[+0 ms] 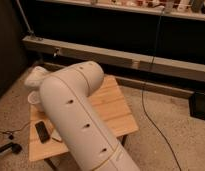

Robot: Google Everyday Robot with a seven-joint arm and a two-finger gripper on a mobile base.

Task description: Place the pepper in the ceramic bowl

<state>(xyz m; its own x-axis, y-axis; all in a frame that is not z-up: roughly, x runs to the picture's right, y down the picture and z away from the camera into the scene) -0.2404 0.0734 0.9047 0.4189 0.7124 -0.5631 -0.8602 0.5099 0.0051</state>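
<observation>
Mostly hidden: hand (pixel 35 77) sits past the bent white arm (pixel 76 115), over the wooden bench's (pixel 113 107) far-left corner; grip undeterminable. Pepper and ceramic bowl not visible, presumably masked by the arm. White cup (pixel 33 98) and black phone (pixel 42 131) peek out left.

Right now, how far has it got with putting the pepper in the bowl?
Hard to say. The big white arm fills the middle of the view and reaches over the far left of the wooden table. The gripper, the pepper and the ceramic bowl are hidden, so nothing shows as done. Only a black phone and the edge of a white cup show beside the arm. The placing appears left.
</observation>
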